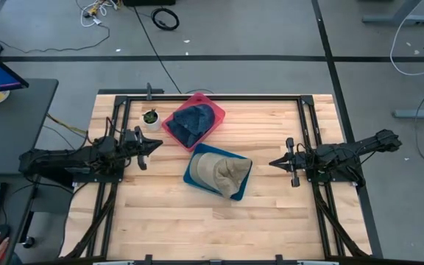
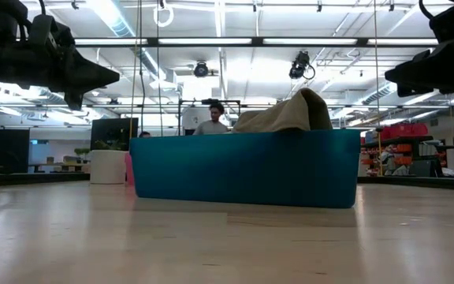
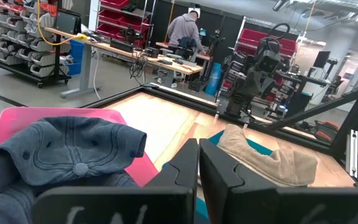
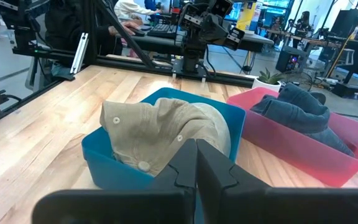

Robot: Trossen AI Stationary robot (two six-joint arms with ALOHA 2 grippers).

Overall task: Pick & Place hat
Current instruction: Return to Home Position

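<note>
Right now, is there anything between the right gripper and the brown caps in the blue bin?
Nothing visible. Only bare wooden table lies between the right gripper, shut at the table's right side, and the blue bin holding the brown caps. The pink bin stands off that line; the left gripper waits at the left.

Two black arms
Blocky, jointed left arm (image 1: 65,158) and right arm (image 1: 352,153); angular matte fingers (image 3: 182,169) taper to a point.
</note>
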